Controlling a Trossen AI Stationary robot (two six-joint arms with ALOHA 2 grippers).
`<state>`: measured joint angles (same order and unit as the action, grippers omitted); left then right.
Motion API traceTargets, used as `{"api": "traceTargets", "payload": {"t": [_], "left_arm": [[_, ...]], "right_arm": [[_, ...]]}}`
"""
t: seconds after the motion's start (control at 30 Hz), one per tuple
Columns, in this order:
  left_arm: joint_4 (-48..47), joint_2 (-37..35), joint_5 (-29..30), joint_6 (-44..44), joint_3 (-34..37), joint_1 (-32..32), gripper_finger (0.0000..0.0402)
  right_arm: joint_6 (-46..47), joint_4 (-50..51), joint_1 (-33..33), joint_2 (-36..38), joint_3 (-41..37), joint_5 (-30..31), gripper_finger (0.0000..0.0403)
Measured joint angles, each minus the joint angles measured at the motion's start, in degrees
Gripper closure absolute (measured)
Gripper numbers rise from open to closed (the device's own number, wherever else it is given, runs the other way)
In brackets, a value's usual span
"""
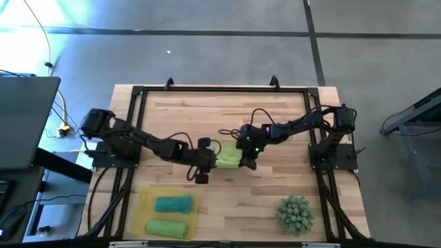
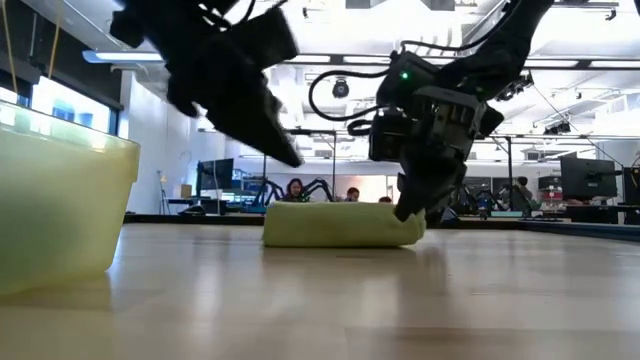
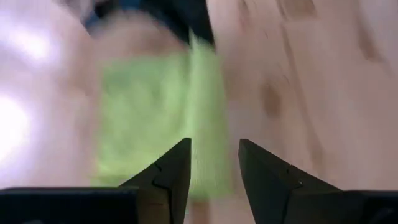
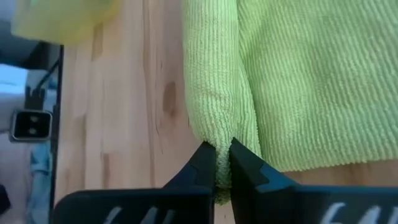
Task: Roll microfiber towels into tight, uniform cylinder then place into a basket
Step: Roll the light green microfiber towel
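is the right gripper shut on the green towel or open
Shut on it: the right gripper pinches a fold of the green towel at its edge.

- You see a lime-green folded towel (image 1: 227,155) lying flat mid-table.
- Your yellow basket (image 1: 141,207) at the near-left edge holds a teal roll (image 1: 173,204) and a green roll (image 1: 165,227).

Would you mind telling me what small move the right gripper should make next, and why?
Probably lift and fold the pinched edge over: the right gripper is shut on the lime-green microfiber towel, which lies unrolled on the wooden table, while the left gripper hovers open nearby.
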<state>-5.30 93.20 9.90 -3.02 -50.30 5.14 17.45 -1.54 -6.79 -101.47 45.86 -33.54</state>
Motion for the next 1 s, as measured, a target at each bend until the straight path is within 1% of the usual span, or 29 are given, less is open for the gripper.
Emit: {"api": "traceTargets", "payload": {"t": [0.03, 0.1, 0.17, 0.3, 0.47, 0.5, 0.53, 0.63, 0.73, 0.8, 0.9, 1.0], "left_arm": [[2.53, 0.86, 3.14, 1.09, -0.14, 0.76, 0.0277], [4.59, 2.18, 6.9, 1.64, -0.03, 1.79, 0.0274], [6.98, 3.88, 7.34, 0.94, -0.09, 2.42, 0.0267], [6.85, 7.32, 7.55, -1.29, -0.1, 3.21, 0.0246], [6.81, 11.24, 14.09, -1.33, -0.19, 3.27, 0.0218], [6.45, 11.91, 14.62, -1.66, -0.13, 3.13, 0.0215], [6.47, 12.69, 14.76, -2.21, -0.09, 3.03, 0.0213], [6.67, 13.65, 12.58, -3.98, -0.21, 2.68, 0.0214], [6.47, 14.15, 12.14, -7.56, -0.33, 2.76, 0.0228], [6.05, 14.15, 12.01, -10.95, -0.37, 2.74, 0.0244], [4.68, 14.13, 11.98, -14.99, -0.42, 2.63, 0.0283], [2.93, 14.06, 10.42, -16.77, -0.44, 2.03, 0.0327]], "right_arm": [[1.04, 0.1, -0.33, 0.0, 0.13, -0.24, 0.0399], [2.71, 0.43, -0.94, 0.01, 0.43, -0.46, 0.0399], [3.3, 0.7, -1.56, 0.04, 0.57, -0.54, 0.0399], [3.34, 2.07, -2.44, -0.39, 0.57, -0.32, 0.0399], [3.38, 1.18, -2.64, -1.95, 0.68, 0.29, 0.0399], [3.35, 1.35, -2.64, -2.02, 0.69, 0.33, 0.0399], [3.28, 1.09, -2.64, -2.21, 0.75, 0.35, 0.0399], [2.95, 1.07, -2.64, -2.39, 0.73, 0.31, 0.0399], [0.03, 0.87, -2.64, -2.35, 0.74, 0.28, 0.0394], [-3.05, 0.86, -2.62, -2.25, 0.73, 0.29, 0.0378], [-7.25, 3.63, -2.71, -1.8, 2.02, 0.31, 0.0336], [-12.79, 10.88, -3.0, -0.52, 5.06, 0.44, 0.0294]]}}
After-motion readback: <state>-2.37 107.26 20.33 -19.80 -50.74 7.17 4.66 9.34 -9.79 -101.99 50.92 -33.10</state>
